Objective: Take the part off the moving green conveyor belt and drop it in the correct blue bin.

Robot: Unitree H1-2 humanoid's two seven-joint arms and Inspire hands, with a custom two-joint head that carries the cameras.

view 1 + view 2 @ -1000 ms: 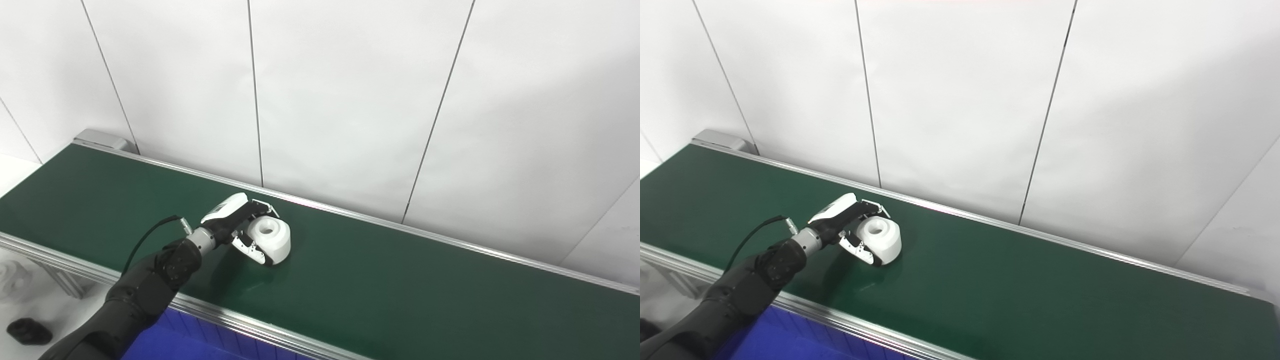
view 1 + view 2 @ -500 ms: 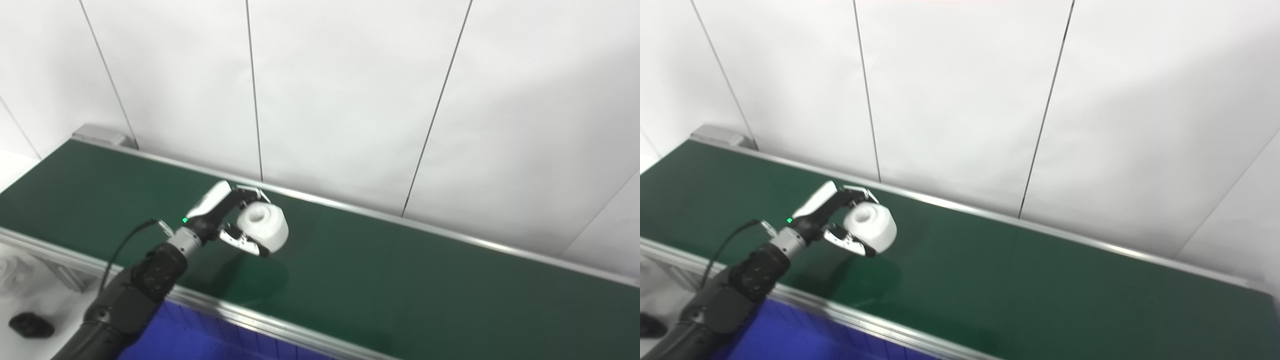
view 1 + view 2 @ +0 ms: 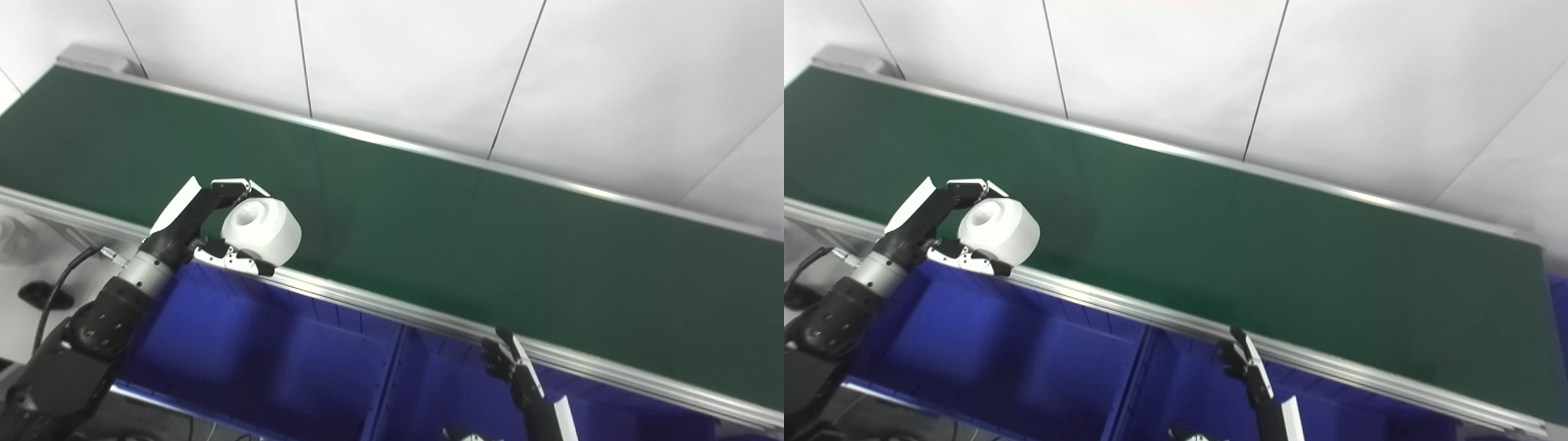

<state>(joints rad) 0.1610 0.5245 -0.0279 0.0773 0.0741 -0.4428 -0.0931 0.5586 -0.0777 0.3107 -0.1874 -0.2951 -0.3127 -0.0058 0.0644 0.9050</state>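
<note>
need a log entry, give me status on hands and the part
Left hand shut on white part, held above belt's near rail, over the left blue bin. Right hand low by the rail, holding nothing. Nothing in the way.

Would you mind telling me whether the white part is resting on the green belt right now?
No, the left hand holds the white part lifted over the belt's near edge, above the blue bin.

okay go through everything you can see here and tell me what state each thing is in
White cylindrical plastic part: held clear of the belt.
Left hand: shut on the part.
Right hand: holding nothing, fingers apart.
Green conveyor belt: bare.
Blue plastic bins: nothing visible inside.
</note>
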